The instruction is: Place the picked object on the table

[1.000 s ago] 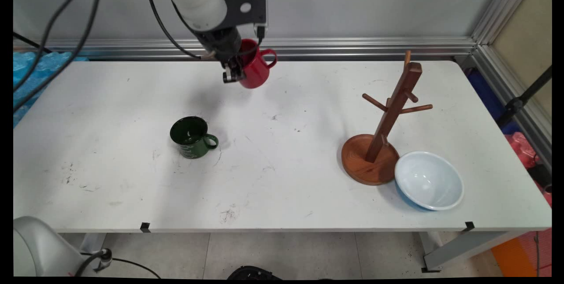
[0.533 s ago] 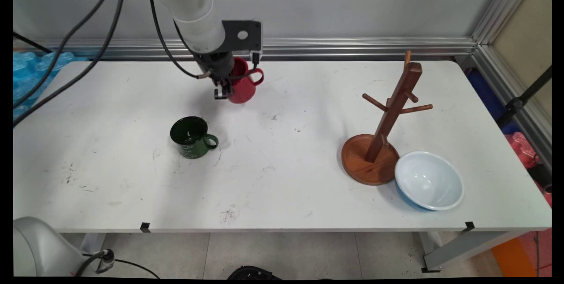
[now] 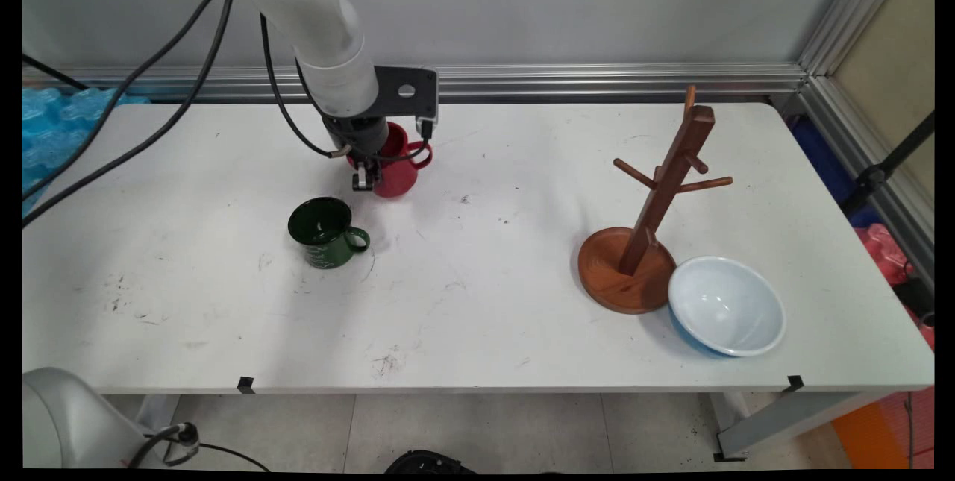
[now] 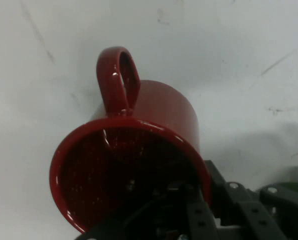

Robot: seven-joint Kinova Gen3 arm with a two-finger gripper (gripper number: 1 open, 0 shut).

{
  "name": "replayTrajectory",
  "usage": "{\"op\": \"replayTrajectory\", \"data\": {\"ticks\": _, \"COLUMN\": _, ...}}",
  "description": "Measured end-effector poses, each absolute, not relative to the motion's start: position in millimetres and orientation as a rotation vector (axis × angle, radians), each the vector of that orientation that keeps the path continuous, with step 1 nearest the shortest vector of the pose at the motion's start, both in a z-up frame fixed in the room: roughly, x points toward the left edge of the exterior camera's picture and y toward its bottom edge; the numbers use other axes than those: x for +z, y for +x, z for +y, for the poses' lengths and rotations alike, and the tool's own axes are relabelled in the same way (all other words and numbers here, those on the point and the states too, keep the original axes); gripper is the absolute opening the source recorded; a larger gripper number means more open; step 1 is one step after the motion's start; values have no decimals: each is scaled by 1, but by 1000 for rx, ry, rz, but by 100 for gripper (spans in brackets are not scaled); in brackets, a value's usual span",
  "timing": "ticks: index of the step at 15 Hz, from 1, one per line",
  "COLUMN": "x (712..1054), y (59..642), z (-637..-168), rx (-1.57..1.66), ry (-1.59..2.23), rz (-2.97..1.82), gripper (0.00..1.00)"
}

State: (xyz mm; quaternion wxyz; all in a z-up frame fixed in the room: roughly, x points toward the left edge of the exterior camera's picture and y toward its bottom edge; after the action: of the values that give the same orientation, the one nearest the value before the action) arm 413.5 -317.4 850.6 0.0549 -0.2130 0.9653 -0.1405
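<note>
The red mug (image 3: 394,168) is coming down with the hand (image 3: 363,181), which is clamping its rim, one finger inside and one outside; a second ago it was hanging higher and farther back, and now its base is looking at or just off the desk (image 3: 477,302). The arm is reaching down steeply from the upper left, hand pointing downward, handle turned away from it. The green mug (image 3: 325,233) is sitting just in front of the hand; the rack (image 3: 650,212) and bowl (image 3: 725,306) are well off to its side.
</note>
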Motion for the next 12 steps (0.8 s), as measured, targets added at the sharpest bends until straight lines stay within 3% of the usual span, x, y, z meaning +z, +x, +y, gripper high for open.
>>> {"op": "replayTrajectory", "data": {"ticks": 8, "x": 834, "y": 415, "z": -315, "rx": -364, "ry": -692, "rz": 2910, "gripper": 0}}
{"op": "replayTrajectory", "data": {"ticks": 9, "x": 833, "y": 415, "z": -315, "rx": -361, "ry": -693, "rz": 2910, "gripper": 100}}
{"op": "replayTrajectory", "data": {"ticks": 12, "x": 830, "y": 415, "z": -316, "rx": -353, "ry": -700, "rz": 2913, "gripper": 100}}
